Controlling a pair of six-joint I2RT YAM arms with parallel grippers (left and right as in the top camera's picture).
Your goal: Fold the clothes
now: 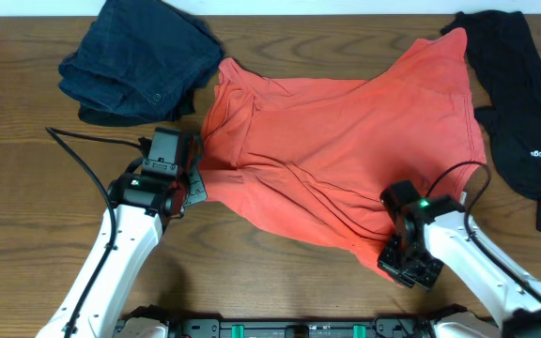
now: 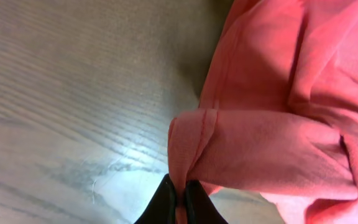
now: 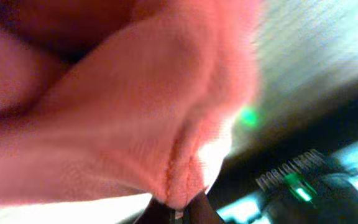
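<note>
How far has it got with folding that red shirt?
Barely started. Done: nothing is folded yet; the shirt lies rumpled and spread on the table. In hand: the left gripper pinches a hem on one side, and the right gripper pinches the edge on the other. Left: every fold.

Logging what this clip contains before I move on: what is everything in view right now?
T-shirt: one, coral-red, rumpled across the table's middle
denim garment: one, dark navy, bunched at the far left
black shirt: one, black with a small white logo, right edge
table: one, brown wood, under everything
left gripper: one, black, shut on the T-shirt's left edge
right gripper: one, black, shut on the T-shirt's near right edge
</note>
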